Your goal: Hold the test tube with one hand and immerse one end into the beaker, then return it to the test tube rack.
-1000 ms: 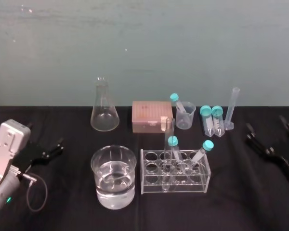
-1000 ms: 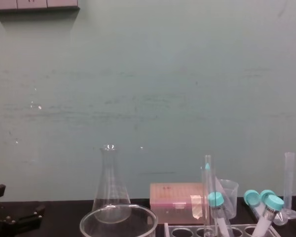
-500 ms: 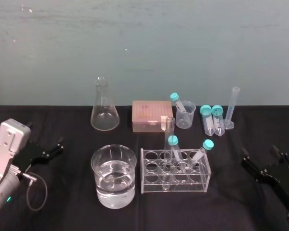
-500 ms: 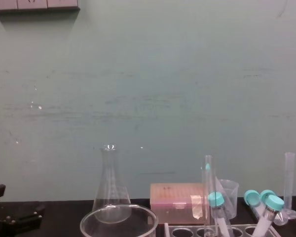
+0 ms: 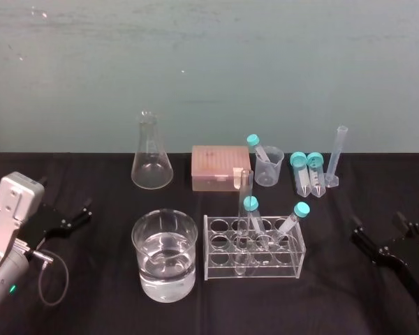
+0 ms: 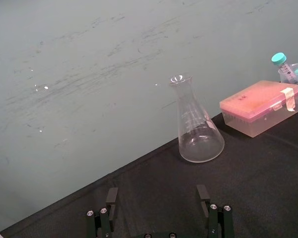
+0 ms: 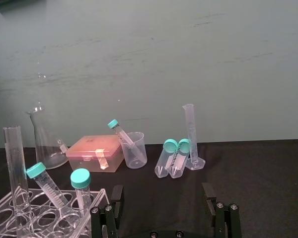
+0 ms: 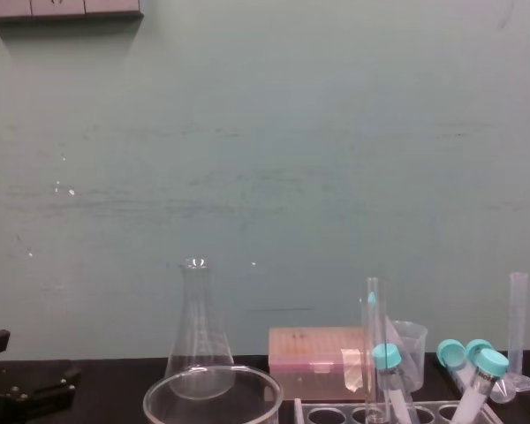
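Two hands, both spread wide, both empty. Left hand [image 6: 157, 197] low over counter [image 5: 98, 300] at far left, well apart from beaker [image 5: 141, 258]. Right hand [image 7: 162, 194] low at far right, apart from test tube rack [image 5: 293, 262]. Test tube [image 5: 245, 192] upright in rack hole, teal-capped tube [image 5: 252, 213] just beside. Beaker part full of clear liquid, just left of rack.

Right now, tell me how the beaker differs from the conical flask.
The beaker is wide and straight-walled; the conical flask tapers to a narrow neck. The beaker is about half full of clear liquid; the flask looks empty. The beaker stands in front, the flask farther back. Both are clear and upright on the black table.
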